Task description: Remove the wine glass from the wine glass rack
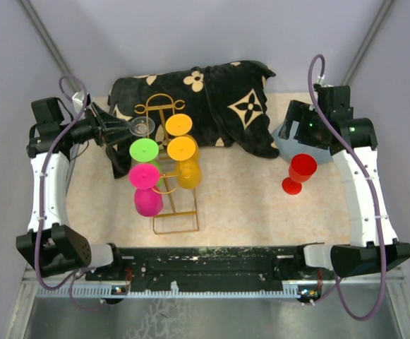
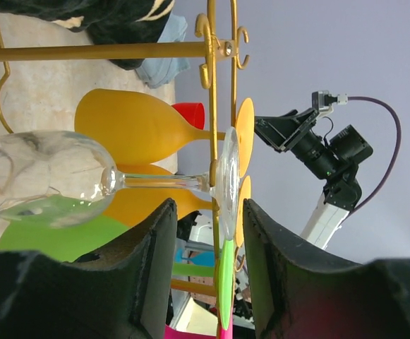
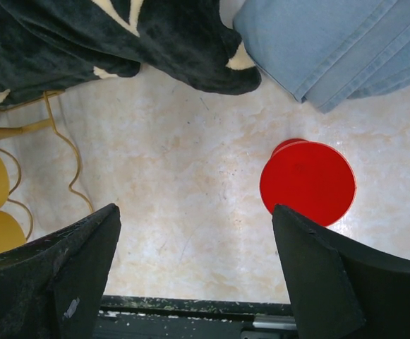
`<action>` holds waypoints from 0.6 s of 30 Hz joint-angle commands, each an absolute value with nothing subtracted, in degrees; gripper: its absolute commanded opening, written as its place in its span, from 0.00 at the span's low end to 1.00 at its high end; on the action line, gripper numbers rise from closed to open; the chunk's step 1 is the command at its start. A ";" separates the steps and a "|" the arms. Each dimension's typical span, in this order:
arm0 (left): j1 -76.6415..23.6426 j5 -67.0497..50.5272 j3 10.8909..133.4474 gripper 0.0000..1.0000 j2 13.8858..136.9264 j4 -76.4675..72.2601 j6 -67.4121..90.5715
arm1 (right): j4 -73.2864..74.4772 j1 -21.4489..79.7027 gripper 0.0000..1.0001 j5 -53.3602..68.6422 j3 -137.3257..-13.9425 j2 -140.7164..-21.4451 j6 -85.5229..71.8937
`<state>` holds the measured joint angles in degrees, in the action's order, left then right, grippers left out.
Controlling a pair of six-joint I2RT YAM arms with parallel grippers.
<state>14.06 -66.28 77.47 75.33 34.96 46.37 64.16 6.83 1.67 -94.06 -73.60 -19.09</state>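
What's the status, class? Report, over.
Left jaws open, straddling foot of clear wine glass. Right jaws open, empty, near red glass. Glass hanging on rack. Coloured glasses crowd alongside.

clear wine glass [image 2: 49, 180] clipped at left edge, blue cloth [image 3: 332, 42] clipped above

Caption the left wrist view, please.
Open black fingers frame the foot of a clear wine glass on the gold rack.

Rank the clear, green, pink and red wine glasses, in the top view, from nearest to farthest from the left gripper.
1. clear wine glass: just ahead of the left gripper, on the wine glass rack.
2. green wine glass: next along the rack.
3. pink wine glass: beyond the green.
4. red wine glass: far right, off the rack.
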 commanded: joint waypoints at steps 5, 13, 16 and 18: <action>12.75 -66.56 80.43 0.41 75.94 34.06 45.81 | 61.55 6.49 0.89 2.17 -93.61 -72.42 -18.46; 12.74 -65.49 81.10 0.39 75.80 35.13 44.52 | 61.18 6.48 0.89 2.72 -93.92 -73.10 -18.37; 12.80 -65.32 81.14 0.39 75.85 35.24 44.39 | 61.08 6.48 0.89 3.02 -94.17 -73.46 -18.37; 12.82 -65.30 81.13 0.37 75.85 35.23 44.32 | 61.08 6.49 0.89 2.99 -94.30 -73.61 -18.29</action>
<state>12.93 -65.56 79.18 75.92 34.96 45.36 63.79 6.83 2.35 -93.73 -73.63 -19.07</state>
